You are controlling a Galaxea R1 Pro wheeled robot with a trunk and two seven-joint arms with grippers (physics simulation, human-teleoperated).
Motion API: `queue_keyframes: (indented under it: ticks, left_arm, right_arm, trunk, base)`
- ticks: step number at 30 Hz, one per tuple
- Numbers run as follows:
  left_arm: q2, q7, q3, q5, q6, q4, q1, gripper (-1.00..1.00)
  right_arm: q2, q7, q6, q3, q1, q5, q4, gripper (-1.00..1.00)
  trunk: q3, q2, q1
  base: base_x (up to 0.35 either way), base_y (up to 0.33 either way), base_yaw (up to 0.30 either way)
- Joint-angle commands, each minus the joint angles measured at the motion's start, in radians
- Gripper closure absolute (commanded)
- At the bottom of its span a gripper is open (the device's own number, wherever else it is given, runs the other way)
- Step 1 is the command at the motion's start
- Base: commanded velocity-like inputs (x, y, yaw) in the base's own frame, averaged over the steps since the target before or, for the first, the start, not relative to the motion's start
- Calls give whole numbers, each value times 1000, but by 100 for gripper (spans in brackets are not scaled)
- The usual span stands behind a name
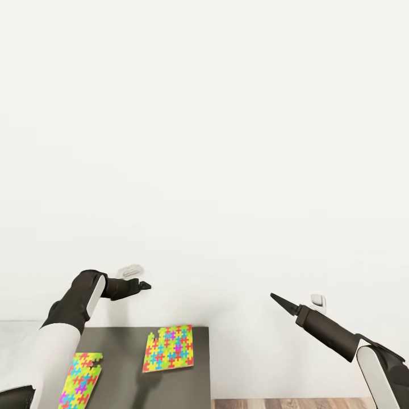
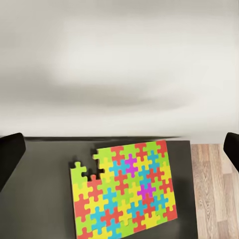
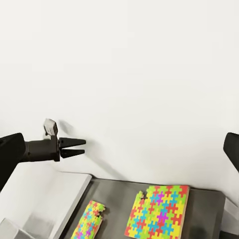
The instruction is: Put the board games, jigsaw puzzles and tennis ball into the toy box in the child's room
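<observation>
Wall (image 1: 204, 125), plain white, fills most of the head view, with both arms raised in front of it. Below it sits a dark grey desk (image 1: 125, 352); a strip of wood-plank floor (image 1: 284, 403) shows past the desk's right edge. A pale surface (image 1: 17, 341) lies at the desk's left side; what it is cannot be told.

Two jigsaw puzzles lie flat on the desk, apart from each other. The larger puzzle (image 1: 168, 347) is a multicoloured sheet of interlocked pieces near the desk's right rear corner, with a gap and a loose-looking piece at one corner, seen clearly from the left wrist (image 2: 124, 191) and also from the right wrist (image 3: 158, 211). The second puzzle (image 1: 80, 379) lies toward the desk's left front, partly behind the left arm.

Left tool (image 1: 145, 286) is up above the desk's rear edge, pointing right along the wall. From the right wrist (image 3: 79, 147) its two fingers stand slightly apart with nothing between them.

Right tool (image 1: 274, 297) is off the desk's right side, above the floor, pointing up and left; its fingers are spread wide open, holding nothing.
</observation>
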Motion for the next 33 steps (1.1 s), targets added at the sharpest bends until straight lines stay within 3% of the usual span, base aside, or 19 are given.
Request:
queue_keyframes:
  ticks: [1,33]
  left_arm:
    - [0,-1,2,3,6,0,0,-100]
    - [0,-4,2,3,6,0,0,-100]
  right_arm:
    - [0,1,4,-1,0,-4,0,-100]
    - [0,0,-9,-1,0,-3,-1,-100]
  trunk:
    - [-1,-1,0]
    - [-1,-1,0]
  base:
    - [21,0,0]
    - [2,0,0]
